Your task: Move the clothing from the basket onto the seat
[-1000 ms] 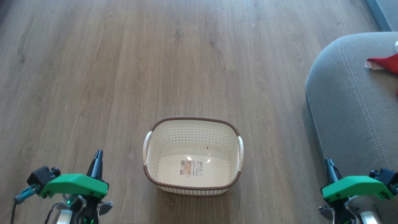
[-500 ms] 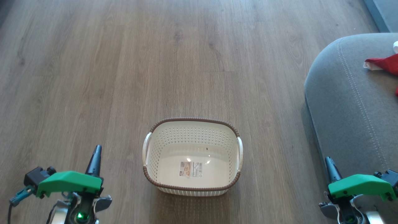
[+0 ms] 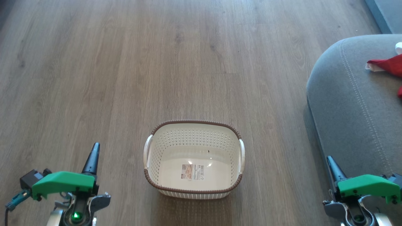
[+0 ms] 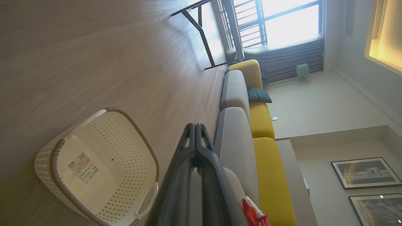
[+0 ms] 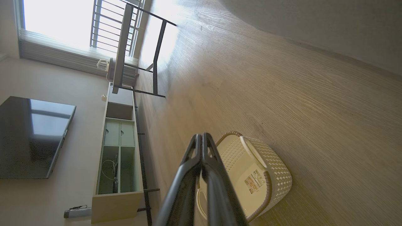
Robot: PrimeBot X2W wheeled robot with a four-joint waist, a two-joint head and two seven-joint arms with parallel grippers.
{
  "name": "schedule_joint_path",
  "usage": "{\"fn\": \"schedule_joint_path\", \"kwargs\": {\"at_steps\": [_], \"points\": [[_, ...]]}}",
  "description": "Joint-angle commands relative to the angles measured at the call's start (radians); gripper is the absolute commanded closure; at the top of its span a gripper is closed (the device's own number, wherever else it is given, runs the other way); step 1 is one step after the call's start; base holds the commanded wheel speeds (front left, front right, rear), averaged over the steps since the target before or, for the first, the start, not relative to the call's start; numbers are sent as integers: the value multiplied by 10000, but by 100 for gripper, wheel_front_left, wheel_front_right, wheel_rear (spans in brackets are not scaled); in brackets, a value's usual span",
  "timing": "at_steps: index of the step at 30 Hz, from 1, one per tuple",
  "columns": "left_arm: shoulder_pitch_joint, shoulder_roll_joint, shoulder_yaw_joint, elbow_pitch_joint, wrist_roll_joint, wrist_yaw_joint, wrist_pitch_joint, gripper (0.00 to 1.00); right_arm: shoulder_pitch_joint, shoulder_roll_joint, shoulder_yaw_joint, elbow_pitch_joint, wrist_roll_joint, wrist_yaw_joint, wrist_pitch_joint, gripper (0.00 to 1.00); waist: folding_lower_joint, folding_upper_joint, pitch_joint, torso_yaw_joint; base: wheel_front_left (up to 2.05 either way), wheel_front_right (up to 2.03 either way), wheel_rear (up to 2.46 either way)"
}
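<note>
The cream basket [image 3: 193, 129] with its brown rim stands on the wood floor in the head view, holding nothing but a label sticker; it also shows as the basket [image 4: 50, 157] and the basket [image 5: 276, 169] in the wrist views. Red clothing [image 3: 388, 64] with white trim lies on the grey seat [image 3: 348, 103] at the right edge; a red piece of clothing [image 4: 252, 215] shows low in the left wrist view. My left gripper [image 3: 94, 149] is shut and empty, left of the basket. My right gripper [image 3: 329, 160] is shut and empty beside the seat's front corner.
Wood floor spreads all around the basket. A grey and yellow sofa [image 4: 260, 116] runs along one wall. A dark-framed table [image 5: 138, 59], a low shelf unit [image 5: 117, 157] and a black screen [image 5: 31, 135] stand along the other side.
Both grippers have risen a little. The picture has shifted slightly; basket and clothing lie as before.
</note>
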Motion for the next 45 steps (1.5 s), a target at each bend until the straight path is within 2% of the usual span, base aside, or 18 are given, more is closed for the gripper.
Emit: {"fn": "schedule_joint_path", "kwargs": {"at_steps": [1, 30, 45], "points": [[-221, 27, 356, -439, -248, -126, 61, 100, -572, -44, 86, -401, 300, 54, 76, 100, 0, 0, -6, -3, 0, 0, 0], [-125, -283, 1101, -1230, -2883, -241, 867, 100, -661, -7, -183, -845, 3565, 69, 880, 100, 0, 0, -137, -65, 0, 0, 0], [-124, -283, 1101, -1232, -2887, -242, 867, 100, -661, -7, -182, -845, 3570, 69, 880, 100, 0, 0, -137, -65, 0, 0, 0]]}}
